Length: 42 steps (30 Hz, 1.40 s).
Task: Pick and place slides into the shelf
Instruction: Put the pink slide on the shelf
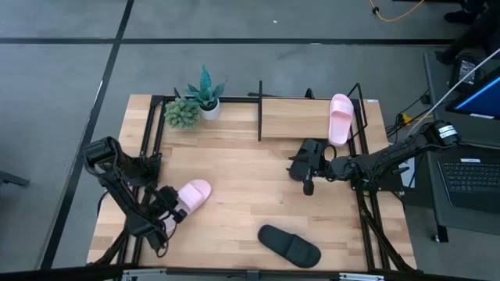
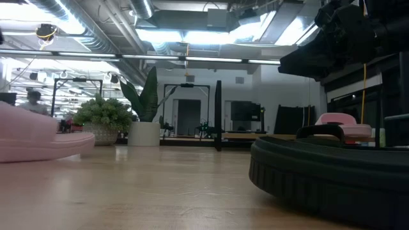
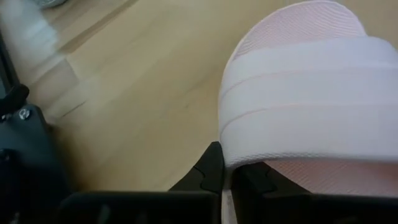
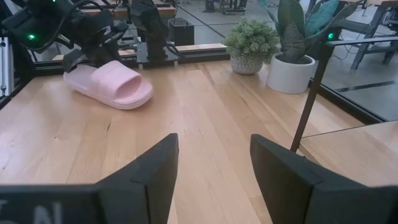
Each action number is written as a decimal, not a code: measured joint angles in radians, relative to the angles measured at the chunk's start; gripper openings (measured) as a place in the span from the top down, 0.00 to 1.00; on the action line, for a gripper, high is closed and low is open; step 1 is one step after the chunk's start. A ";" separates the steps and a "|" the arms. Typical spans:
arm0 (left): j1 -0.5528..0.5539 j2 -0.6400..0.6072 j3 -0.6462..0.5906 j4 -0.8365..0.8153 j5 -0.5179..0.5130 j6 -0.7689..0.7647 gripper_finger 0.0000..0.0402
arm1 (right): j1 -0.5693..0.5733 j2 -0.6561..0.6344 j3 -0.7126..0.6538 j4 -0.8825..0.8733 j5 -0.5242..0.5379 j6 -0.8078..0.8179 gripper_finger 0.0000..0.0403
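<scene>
Left hand point(image 1: 170, 212) was clenched on the strap edge of the pink slide point(image 1: 190, 195) lying on the bench point(image 1: 234, 179), right hand point(image 1: 306, 168) released near the shelf point(image 1: 301, 117); so thin an edge grip risked the slide pivoting or slipping on lift.

My two arms are dark, matte black, built of jointed segments with black cables looping along them. My left gripper point(image 3: 227, 180) ends in angular black fingers; beside my jaws sits a small silver screw. My right gripper point(image 4: 214, 177) carries broad, flat, wedge-shaped black fingers above white lettering.
</scene>
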 joint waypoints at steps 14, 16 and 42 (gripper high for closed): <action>0.289 0.000 0.000 0.011 -0.112 -0.087 0.99 | 0.000 0.000 0.000 0.000 0.000 0.000 0.50; 0.337 0.000 0.000 0.013 -0.176 -0.091 0.99 | 0.000 0.000 0.000 0.000 0.000 0.001 0.50; 0.705 0.000 0.000 0.660 -0.316 0.411 0.93 | 0.000 0.000 0.000 0.000 0.000 0.001 0.50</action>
